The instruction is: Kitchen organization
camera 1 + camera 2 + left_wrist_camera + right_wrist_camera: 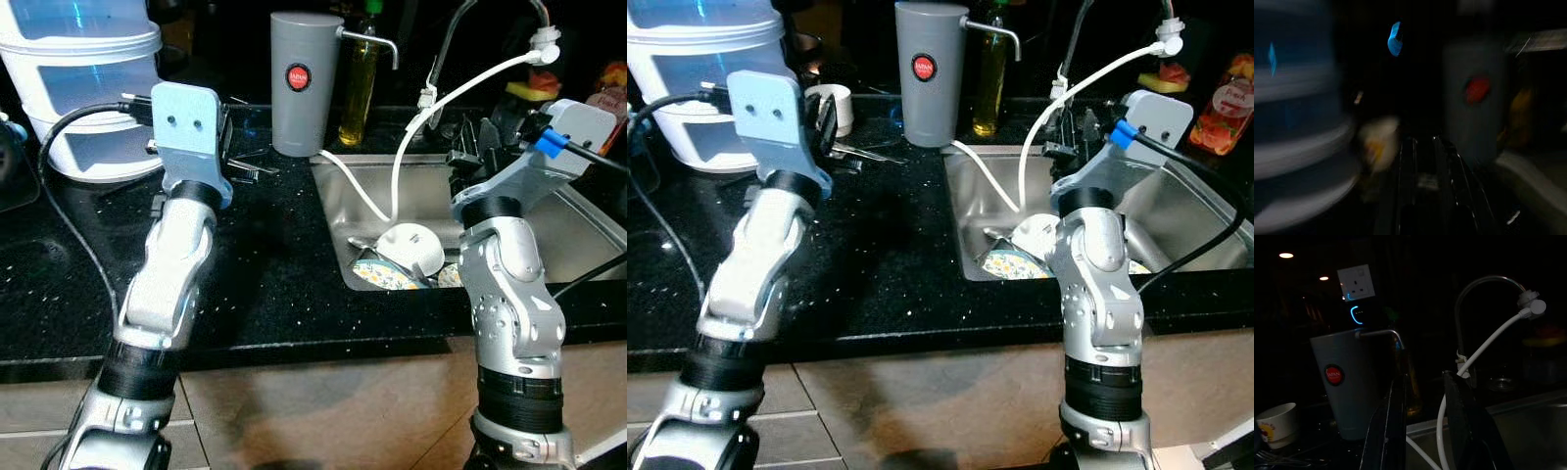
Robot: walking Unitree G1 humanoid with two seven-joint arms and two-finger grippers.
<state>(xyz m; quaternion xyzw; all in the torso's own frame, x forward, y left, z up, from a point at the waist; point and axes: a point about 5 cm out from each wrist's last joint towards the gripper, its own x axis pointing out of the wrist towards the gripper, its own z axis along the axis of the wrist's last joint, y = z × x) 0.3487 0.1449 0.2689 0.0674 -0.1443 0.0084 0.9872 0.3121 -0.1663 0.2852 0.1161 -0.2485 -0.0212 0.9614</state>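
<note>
Black speckled table [265,264] with a steel sink [578,235] set into its right half.

- Sink contents: a white bowl [413,247] tipped on its side, resting against a patterned plate [384,276]; a white hose [446,103] drops from the tap [1484,284] down into the basin.
- Behind the sink's left corner: a grey water dispenser [306,83] with a red round label and a metal spout; a yellow oil bottle [359,88] just beside it.
- Far left: a white stacked container [83,78] with blue-tinted tiers.
- Near the container: a small white cup [835,106], and metal cutlery [867,152] lying on the table between cup and dispenser.
- Left gripper [1422,171] — raised above the table, pointing toward the cup and dispenser; fingers narrowly parted, holding nothing.
- Right gripper [1422,411] — raised over the sink's left part, pointing at the tap; fingers apart with the hose seen between them, whether touching cannot be told.
</note>
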